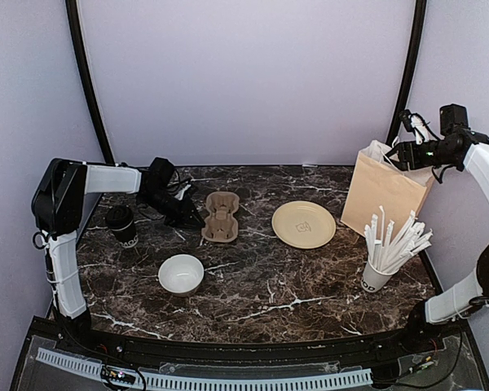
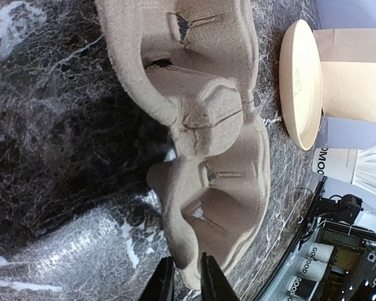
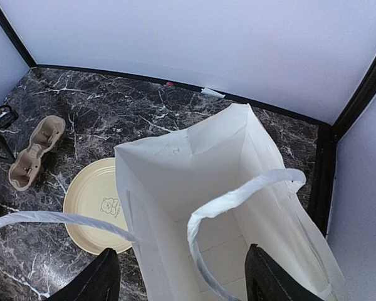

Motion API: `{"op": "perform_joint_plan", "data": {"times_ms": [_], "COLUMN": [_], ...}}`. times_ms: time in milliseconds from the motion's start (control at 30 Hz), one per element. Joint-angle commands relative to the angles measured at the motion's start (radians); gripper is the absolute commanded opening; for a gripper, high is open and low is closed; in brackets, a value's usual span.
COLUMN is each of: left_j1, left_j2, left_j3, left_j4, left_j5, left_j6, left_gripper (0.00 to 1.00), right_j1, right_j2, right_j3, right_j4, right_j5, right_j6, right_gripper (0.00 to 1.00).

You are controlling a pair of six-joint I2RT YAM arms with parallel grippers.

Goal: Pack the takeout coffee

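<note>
Marble table (image 1: 293, 285), cup carrier (image 1: 221, 216) between takeout coffee (image 1: 122, 226) and paper bag (image 1: 387, 191)

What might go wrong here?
The left gripper seems about to pinch only the thin rim of the brown pulp cup carrier; it may slip or tilt. The black paper coffee cup stands close beside the left arm and might get knocked. The paper bag's white handle could snag the right gripper.

One each: coffee cup (image 1: 122, 226), carrier (image 1: 221, 216), bowl (image 1: 181, 274), plate (image 1: 303, 225), bag (image 1: 385, 193), straw cup (image 1: 376, 278).
</note>
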Motion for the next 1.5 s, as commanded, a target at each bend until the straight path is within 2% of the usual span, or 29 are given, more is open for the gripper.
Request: {"op": "perform_joint_plan", "data": {"times_ms": [0, 200, 433, 567, 833, 967, 1167, 1333, 1467], "left_j1": [0.002, 0.002, 0.002, 0.001, 0.001, 0.002, 0.001, 0.001, 0.001], "left_j2": [0.007, 0.008, 0.028, 0.026, 0.027, 0.02, -0.005, 0.0, 0.003], "left_j3": [-0.019, -0.027, -0.045, -0.038, -0.042, -0.043, -0.056, -0.092, -0.109], "left_j4": [0.036, 0.076, 0.101, 0.076, 0.071, 0.059, 0.049, 0.15, 0.206], "left_j5": [0.04, 0.067, 0.078, 0.054, 0.04, 0.021, -0.015, 0.094, 0.129], "left_j6": [-0.018, -0.035, -0.059, -0.053, -0.056, -0.058, -0.053, -0.091, -0.117], "left_gripper": [0.19, 0.18, 0.21, 0.22, 0.27, 0.35, 0.39, 0.39, 0.39], "right_j1": [-0.005, -0.004, -0.004, -0.005, -0.005, -0.004, -0.004, -0.005, -0.004], "right_j2": [-0.009, -0.01, -0.016, -0.019, -0.019, -0.018, -0.017, -0.011, -0.011], "right_j3": [-0.009, -0.017, -0.027, -0.033, -0.037, -0.035, -0.034, -0.032, -0.032], "right_j4": [0.034, 0.039, 0.041, 0.041, 0.047, 0.046, 0.044, 0.052, 0.049], "right_j5": [-0.012, -0.012, -0.008, -0.005, -0.01, -0.01, -0.01, -0.015, -0.02], "right_j6": [0.007, 0.006, 0.005, 0.004, 0.009, 0.01, 0.013, 0.017, 0.019], "right_gripper": [0.68, 0.68, 0.68, 0.68, 0.68, 0.68, 0.68, 0.68, 0.68]}}
